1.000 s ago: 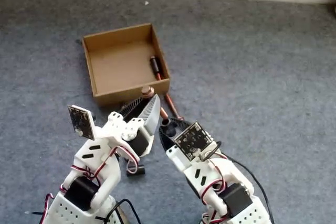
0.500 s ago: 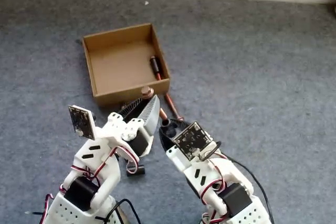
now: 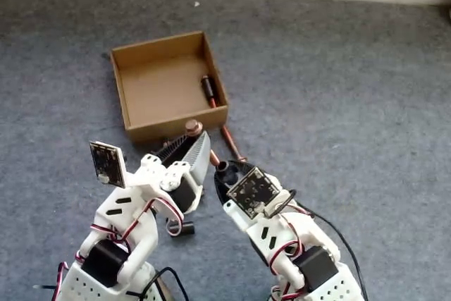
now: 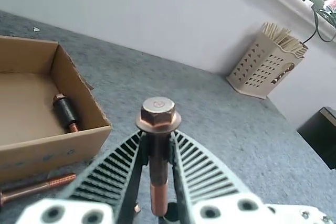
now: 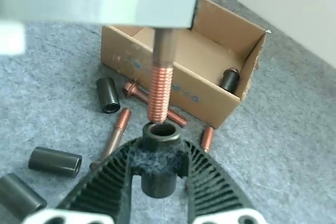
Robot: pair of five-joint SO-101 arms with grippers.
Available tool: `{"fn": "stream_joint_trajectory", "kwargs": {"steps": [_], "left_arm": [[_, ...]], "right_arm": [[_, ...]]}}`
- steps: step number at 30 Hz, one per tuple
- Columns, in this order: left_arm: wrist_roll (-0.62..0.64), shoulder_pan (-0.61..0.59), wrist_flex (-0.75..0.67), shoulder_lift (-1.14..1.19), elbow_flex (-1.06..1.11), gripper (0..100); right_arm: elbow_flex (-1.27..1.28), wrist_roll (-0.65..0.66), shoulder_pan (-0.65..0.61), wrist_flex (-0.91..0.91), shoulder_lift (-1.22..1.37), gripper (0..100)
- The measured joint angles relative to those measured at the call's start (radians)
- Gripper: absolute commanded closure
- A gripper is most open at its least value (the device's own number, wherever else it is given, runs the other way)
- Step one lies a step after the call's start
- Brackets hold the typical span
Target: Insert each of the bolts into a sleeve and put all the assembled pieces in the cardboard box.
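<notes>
Shifted slightly, left tool [image 4: 158, 139] grips bolt [image 4: 158, 115] (head stamp illegible) above sleeve [image 5: 158, 178] clamped in right tool [image 5: 160, 148]

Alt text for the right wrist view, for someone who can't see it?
The right hand grips a black sleeve upright while a copper bolt hangs threaded end down, its tip just at the sleeve's mouth. Behind stands the cardboard box with one assembled piece inside; loose sleeves and spare bolts lie on the grey carpet.
</notes>
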Motion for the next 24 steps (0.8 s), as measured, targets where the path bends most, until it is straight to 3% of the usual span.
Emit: {"fn": "stream_joint_trajectory", "kwargs": {"steps": [14, 24], "left_arm": [[0.0, 0.003, 0.0, -0.003, 0.003, 99], [-0.041, 0.075, 0.011, 0.009, 0.006, 99]], "right_arm": [[0.0, 0.009, 0.0, 0.0, 0.0, 99.3], [0.011, 0.009, -0.002, -0.002, -0.002, 99.3]]}}
